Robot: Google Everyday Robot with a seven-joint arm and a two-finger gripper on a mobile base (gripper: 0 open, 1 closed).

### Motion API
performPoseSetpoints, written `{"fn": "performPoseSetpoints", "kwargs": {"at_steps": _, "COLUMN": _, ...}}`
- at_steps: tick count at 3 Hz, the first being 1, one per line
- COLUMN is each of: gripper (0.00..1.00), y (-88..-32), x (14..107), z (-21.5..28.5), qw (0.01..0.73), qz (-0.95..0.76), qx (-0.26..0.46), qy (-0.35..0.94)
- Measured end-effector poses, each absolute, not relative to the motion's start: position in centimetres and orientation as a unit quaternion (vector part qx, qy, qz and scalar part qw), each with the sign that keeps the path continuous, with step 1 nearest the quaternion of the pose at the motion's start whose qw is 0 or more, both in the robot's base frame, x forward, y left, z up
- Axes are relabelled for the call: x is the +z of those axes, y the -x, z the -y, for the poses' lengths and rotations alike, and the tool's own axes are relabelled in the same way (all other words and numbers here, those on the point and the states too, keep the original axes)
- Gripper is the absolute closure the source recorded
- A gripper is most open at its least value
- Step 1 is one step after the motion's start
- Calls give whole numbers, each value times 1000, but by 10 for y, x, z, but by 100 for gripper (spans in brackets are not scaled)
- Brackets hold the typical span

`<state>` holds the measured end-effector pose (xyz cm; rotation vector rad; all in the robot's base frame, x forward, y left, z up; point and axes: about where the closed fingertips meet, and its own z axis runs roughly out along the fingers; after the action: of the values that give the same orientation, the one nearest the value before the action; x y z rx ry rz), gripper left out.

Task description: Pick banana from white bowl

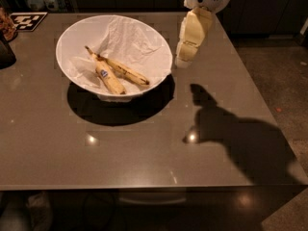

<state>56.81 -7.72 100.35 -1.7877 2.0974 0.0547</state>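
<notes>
Two bananas lie in one white bowl [67, 42] lined with crumpled paper, on one grey table [144, 148]. One is the banana [126, 72], long, slim and speckled brown, lying across the bowl's middle. It touches the second, a shorter banana [111, 82] bearing one blue sticker. One gripper [182, 60] hangs pointing down just right of the bowl's rim, holding nothing; it is open.

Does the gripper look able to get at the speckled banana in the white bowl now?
Probably yes: the gripper hangs just outside the white bowl, near its rim, and the banana lies uncovered inside.
</notes>
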Motion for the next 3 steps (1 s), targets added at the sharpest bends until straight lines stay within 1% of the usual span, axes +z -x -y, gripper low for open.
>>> {"fn": "performPoseSetpoints", "kwargs": {"at_steps": 1, "gripper": 0, "y": -573, "x": 1001, "z": 68, "qw": 206, "qz": -745, "qx": 25, "qy": 635}}
{"fn": "performPoseSetpoints", "kwargs": {"at_steps": 2, "gripper": 0, "y": -586, "x": 979, "z": 33, "qw": 182, "qz": -735, "qx": 25, "qy": 652}}
{"fn": "performPoseSetpoints", "kwargs": {"at_steps": 3, "gripper": 8, "y": -593, "x": 960, "z": -4, "qw": 155, "qz": -717, "qx": 22, "qy": 679}}
